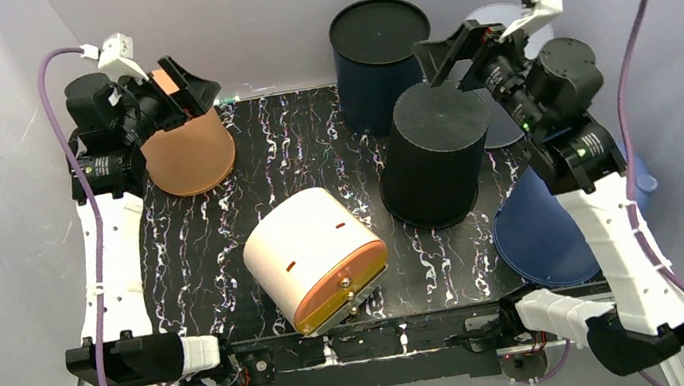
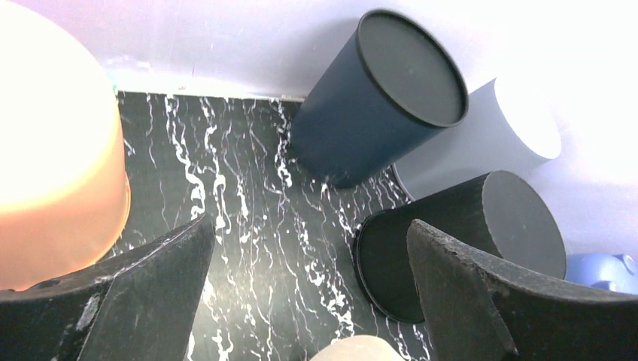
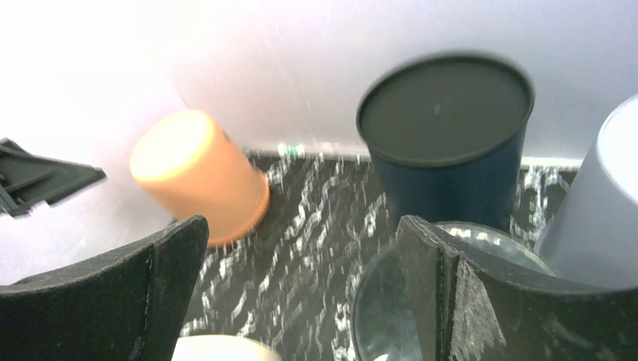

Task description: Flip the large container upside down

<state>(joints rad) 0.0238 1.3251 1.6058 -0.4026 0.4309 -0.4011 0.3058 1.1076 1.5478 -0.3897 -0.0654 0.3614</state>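
Left gripper (image 1: pixel 182 82) and right gripper (image 1: pixel 449 51) hang spread wide and empty above the far corners of the black marbled table (image 1: pixel 292 150), clear of the work. The cream cylindrical plastic container (image 1: pixel 310 248), probably the target, lies sideways at the middle of the near edge. Left wrist: one navy cylindrical tub (image 2: pixel 376 98), one black tapered bucket (image 2: pixel 451 218), one grey tub (image 2: pixel 489 150). Right wrist: one orange plastic bucket (image 3: pixel 199 177).

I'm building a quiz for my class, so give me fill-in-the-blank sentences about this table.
The cream container lies on its ____.
The left pincer and the right pincer both stand ____.
The orange container stands nearest the ____ pincer.
Missing words: side; open; left.
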